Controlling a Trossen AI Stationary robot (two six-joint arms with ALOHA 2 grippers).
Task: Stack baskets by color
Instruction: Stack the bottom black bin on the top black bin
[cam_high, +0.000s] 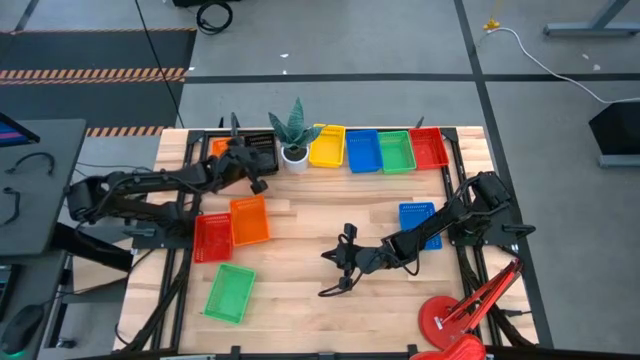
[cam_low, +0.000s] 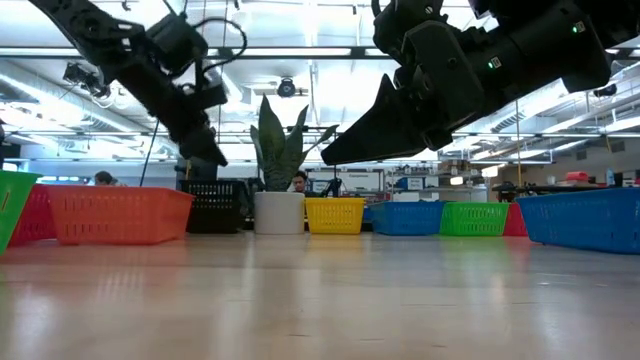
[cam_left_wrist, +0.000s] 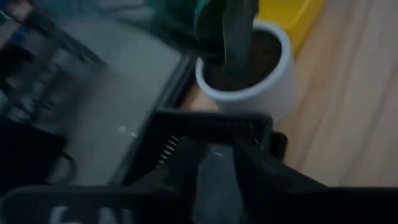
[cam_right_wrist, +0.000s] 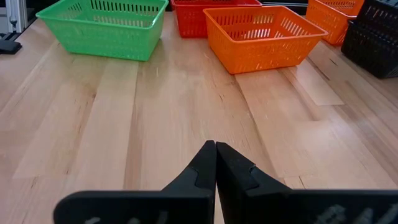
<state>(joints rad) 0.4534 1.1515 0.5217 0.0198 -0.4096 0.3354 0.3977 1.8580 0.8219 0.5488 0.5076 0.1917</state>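
A: Left gripper (cam_high: 243, 160)? Fingers parted over the black basket (cam_high: 258, 153) at table's 11 o'clock, beside the white pot (cam_high: 294, 155).

B: Right gripper (cam_high: 338, 268) pressed together, mid-table. Orange basket (cam_high: 249, 220) at its 10 o'clock, nearer the left arm; long axis 12-to-6.

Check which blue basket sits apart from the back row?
The blue basket on the table's right side, partly under the right arm. The other blue basket is lined up in the back row between the yellow basket and a green basket.
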